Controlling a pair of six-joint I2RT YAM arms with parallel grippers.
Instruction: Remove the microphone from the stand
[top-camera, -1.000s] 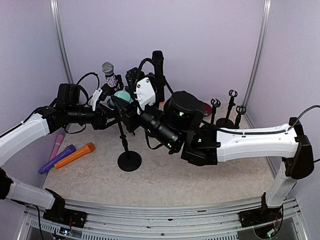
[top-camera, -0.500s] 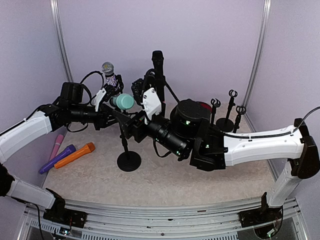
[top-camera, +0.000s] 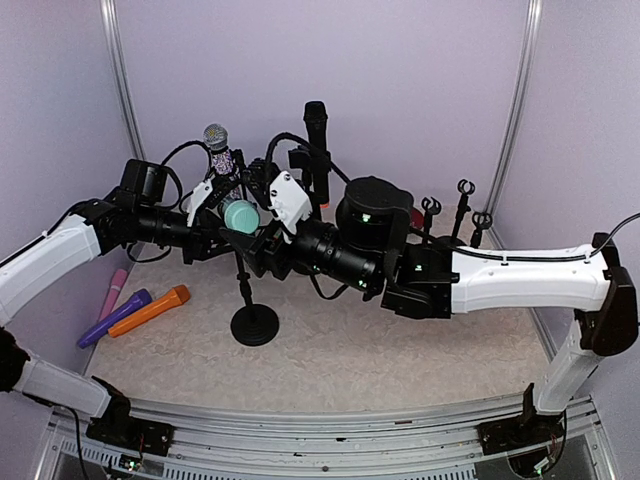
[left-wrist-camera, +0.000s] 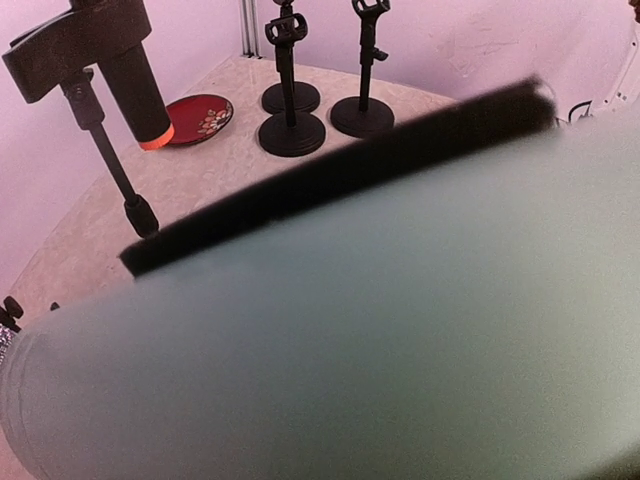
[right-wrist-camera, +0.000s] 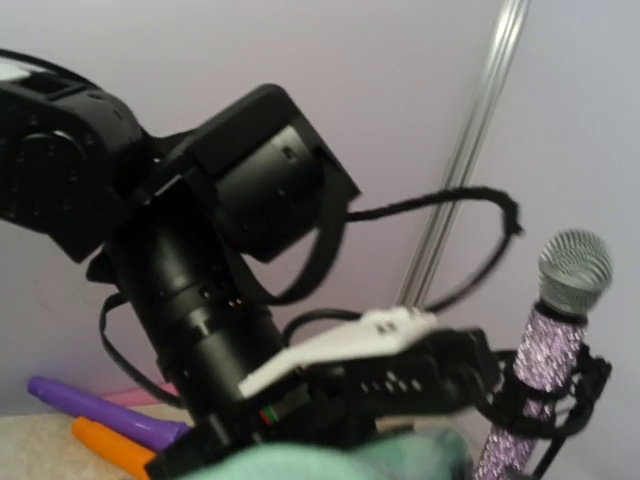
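The teal microphone (top-camera: 240, 215) sits at the top of a black stand (top-camera: 254, 324) at centre left, and both grippers crowd around it. My left gripper (top-camera: 224, 240) reaches in from the left, just under the teal head. That head fills the left wrist view (left-wrist-camera: 380, 330) and hides the fingers. My right gripper (top-camera: 263, 250) comes in from the right and is starting to close around the head, its jaws still wide open. In the right wrist view the teal head (right-wrist-camera: 330, 462) shows at the bottom edge, right in front of the left gripper (right-wrist-camera: 440, 375).
A glitter purple microphone (top-camera: 220, 150) and a black microphone (top-camera: 316, 140) stand on stands behind. Three empty stands (top-camera: 455, 225) and a red plate (left-wrist-camera: 197, 118) are at the back right. Pink, purple (top-camera: 112, 318) and orange (top-camera: 150, 310) microphones lie at the left.
The teal head has dropped and shifted slightly left. The right gripper has turned and moved in closer, and the stand base has shifted a little left.
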